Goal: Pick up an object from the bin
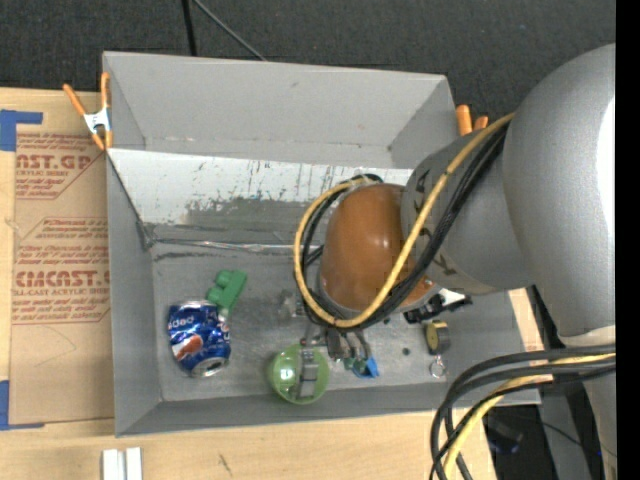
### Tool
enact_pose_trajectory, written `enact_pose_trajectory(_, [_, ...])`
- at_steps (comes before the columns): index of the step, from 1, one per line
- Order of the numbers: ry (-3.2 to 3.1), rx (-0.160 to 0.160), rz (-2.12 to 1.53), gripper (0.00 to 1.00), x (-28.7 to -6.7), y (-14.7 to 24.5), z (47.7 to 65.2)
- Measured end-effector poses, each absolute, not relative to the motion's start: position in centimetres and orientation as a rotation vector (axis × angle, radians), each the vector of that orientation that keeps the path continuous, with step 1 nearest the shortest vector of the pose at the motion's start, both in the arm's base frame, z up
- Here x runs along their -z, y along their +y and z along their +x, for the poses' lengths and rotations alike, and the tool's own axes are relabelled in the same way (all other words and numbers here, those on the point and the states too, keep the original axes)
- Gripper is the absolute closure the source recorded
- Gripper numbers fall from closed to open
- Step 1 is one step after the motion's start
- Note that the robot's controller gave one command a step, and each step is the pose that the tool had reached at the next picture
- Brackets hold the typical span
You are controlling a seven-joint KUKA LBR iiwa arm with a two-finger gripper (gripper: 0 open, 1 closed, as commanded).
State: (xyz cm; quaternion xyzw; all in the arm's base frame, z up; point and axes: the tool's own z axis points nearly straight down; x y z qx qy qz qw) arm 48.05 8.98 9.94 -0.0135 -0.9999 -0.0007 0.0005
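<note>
My gripper (328,350) hangs low near the bin's front wall, under the arm's wrist. Its lower end overlaps the right side of a round light-green thing (287,376) that lies on the bin floor against the front wall. Just right of the gripper lies a small blue piece (366,367). A green plastic block (228,289) lies to the left, apart from the gripper. Further left and nearer the front rests a crushed blue Pepsi can (199,337).
A black and yellow thing (432,315) and a small metal piece (437,369) lie at the bin's right front, partly under the arm. The arm and its cables cover the bin's right half. The back of the floor is bare grey metal.
</note>
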Motion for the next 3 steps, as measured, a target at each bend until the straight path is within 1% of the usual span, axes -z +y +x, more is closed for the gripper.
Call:
enact_pose_trajectory(1, [-3.148,0.005,-0.118,0.0,-6.99,9.25,48.16])
enact_pose_trajectory(2, [-3.151,0.007,-0.12,0.0,-7.02,9.29,48.28])
enact_pose_trajectory(3, [-3.151,0.009,-0.119,1.0,-7.0,9.32,48.24])
